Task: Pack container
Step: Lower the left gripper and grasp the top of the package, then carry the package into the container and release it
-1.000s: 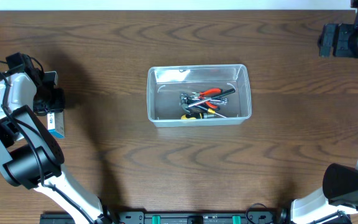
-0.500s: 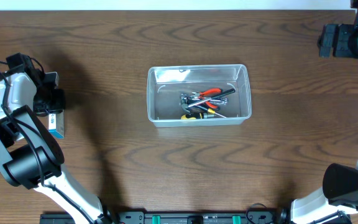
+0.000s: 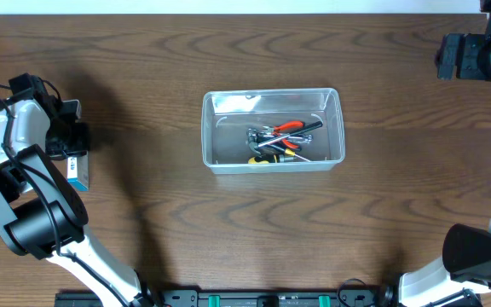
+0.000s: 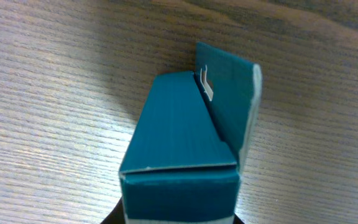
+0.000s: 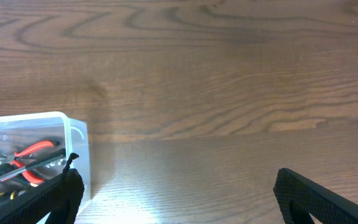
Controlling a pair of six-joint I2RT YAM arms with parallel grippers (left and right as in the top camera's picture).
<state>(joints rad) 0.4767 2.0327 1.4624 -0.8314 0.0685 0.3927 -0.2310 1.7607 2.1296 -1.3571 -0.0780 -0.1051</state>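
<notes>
Nothing has visibly shifted since the earlier overhead frames: the box point(image 3: 77, 169) and the container point(image 3: 273, 92) lie as before. Fingers of the left gripper point(image 3: 68, 136) are hidden under the wrist from overhead and cut off in its own camera, so its grip cannot be told. The blue box fills that view directly ahead of it, one end flap raised. The right gripper point(image 5: 178, 186) stands wide, nothing between its jaws. The container is a clear rectangular tub with rounded corners and a rim. It sits between the grippers, well apart from either, one corner showing past a right finger. Inside lie tools point(image 3: 281, 141): red-handled pliers, a yellow-handled driver and silvery pieces too tangled to separate.
</notes>
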